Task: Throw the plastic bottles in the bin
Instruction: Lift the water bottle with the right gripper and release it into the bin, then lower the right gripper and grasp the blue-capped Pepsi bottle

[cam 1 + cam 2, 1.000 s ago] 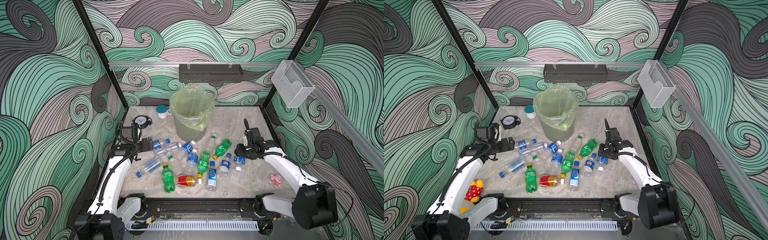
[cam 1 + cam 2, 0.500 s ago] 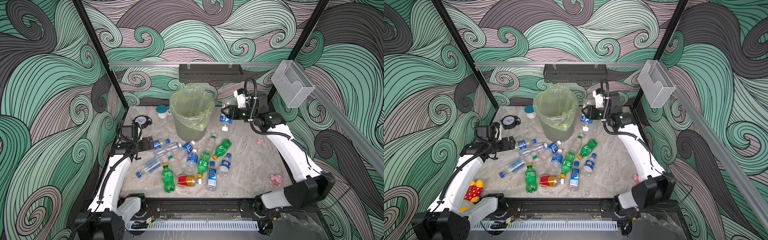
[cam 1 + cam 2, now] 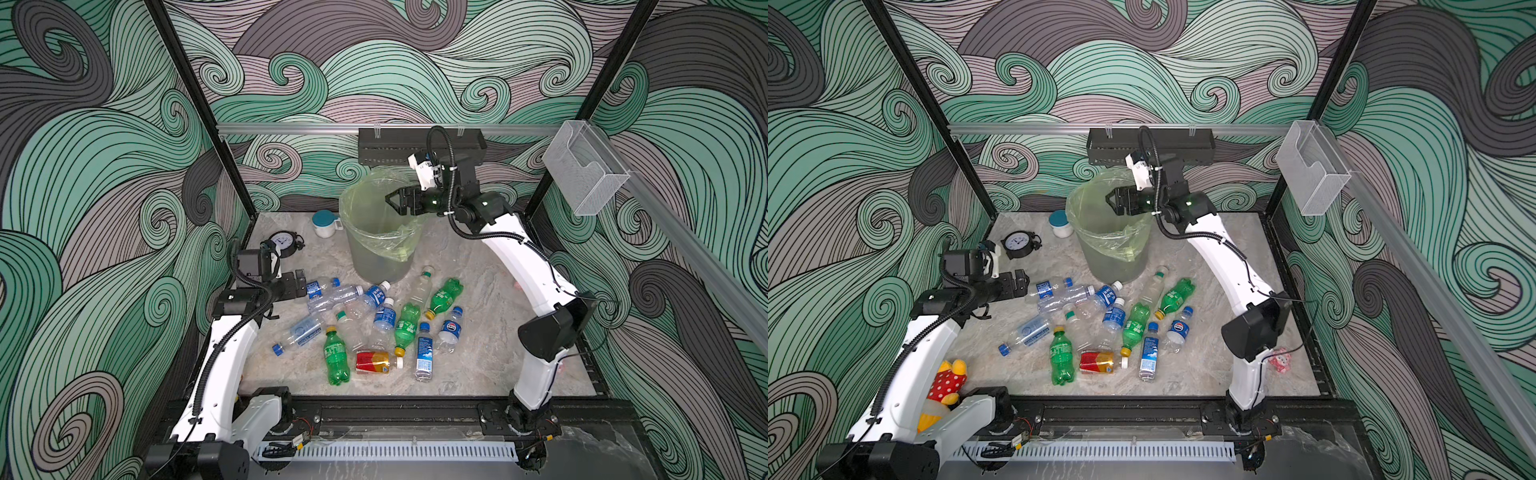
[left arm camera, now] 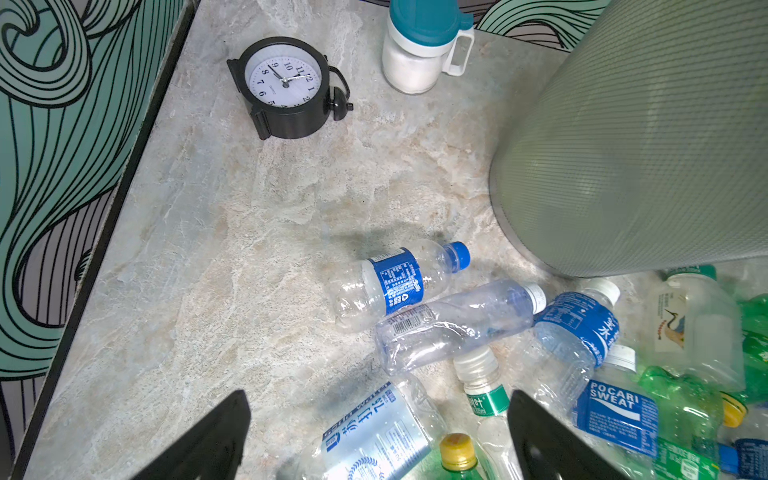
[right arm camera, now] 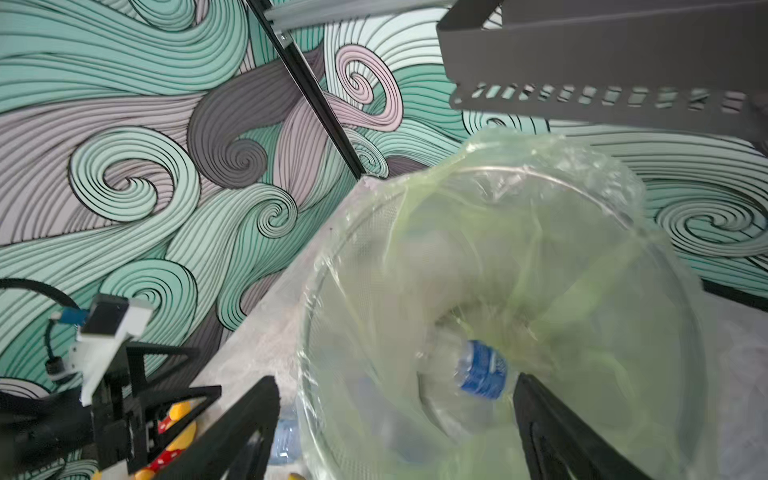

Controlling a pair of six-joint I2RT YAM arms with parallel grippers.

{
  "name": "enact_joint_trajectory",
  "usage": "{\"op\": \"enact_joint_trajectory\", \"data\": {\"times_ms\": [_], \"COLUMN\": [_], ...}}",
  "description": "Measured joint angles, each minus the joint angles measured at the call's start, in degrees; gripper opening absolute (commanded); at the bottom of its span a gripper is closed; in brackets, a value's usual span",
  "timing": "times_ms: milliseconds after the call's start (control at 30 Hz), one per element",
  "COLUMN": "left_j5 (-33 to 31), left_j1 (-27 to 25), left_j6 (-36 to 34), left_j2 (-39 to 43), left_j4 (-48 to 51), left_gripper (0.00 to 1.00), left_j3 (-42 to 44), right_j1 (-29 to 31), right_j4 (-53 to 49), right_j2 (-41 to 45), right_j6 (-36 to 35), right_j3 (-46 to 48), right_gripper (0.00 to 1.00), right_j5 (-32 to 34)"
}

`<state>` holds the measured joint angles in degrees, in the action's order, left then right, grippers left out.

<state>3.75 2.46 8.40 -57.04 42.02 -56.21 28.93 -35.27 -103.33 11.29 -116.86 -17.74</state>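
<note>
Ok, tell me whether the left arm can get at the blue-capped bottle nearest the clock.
Probably yes: the left end effector is open, just short of the bottle, with nothing between them; another clear bottle lies close beside it.

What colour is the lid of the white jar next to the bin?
Teal. The lid shows best in the left wrist view.

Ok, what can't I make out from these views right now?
Bin contents: in both top views the bag and the right gripper mask them.
Bottle in the bin: right wrist view, blurred; landed or falling, cannot tell.
Left gripper: left wrist view, cut off by the frame edge, only fingertips show.
Toy: in a top view, half hidden behind the left arm.
Pink thing: in a top view, too small to identify.
</note>
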Motion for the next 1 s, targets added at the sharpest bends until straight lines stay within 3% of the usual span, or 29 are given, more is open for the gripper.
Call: {"op": "enact_joint_trajectory", "data": {"times_ms": [267, 433, 767, 1000], "left_j5": [3.8, 3.8, 2.7, 0.6], "left_j1": [0.0, 0.0, 0.0, 0.0], "left_j6": [-0.5, -0.5, 0.1, 0.7], "left_j2": [-0.3, -0.3, -1.2, -0.5], "left_j4": [0.0, -0.9, -2.6, -4.6], "left_gripper": [0.98, 0.99, 0.98, 0.98], "left_j3": [0.0, 0.6, 1.3, 2.1], "right_j1": [-0.5, -0.5, -0.9, -0.8], "right_j4": [0.3, 0.6, -6.2, -9.4], "right_j2": [21.4, 29.8, 34.3, 36.6], "right_j6": [-2.3, -0.4, 10.4, 18.0], "right_j3": [19.6, 31.7, 52.0, 58.9], "right_gripper": [0.91, 0.90, 0.90, 0.94], "right_j5": [6.0, 12.6, 20.5, 20.3]}}
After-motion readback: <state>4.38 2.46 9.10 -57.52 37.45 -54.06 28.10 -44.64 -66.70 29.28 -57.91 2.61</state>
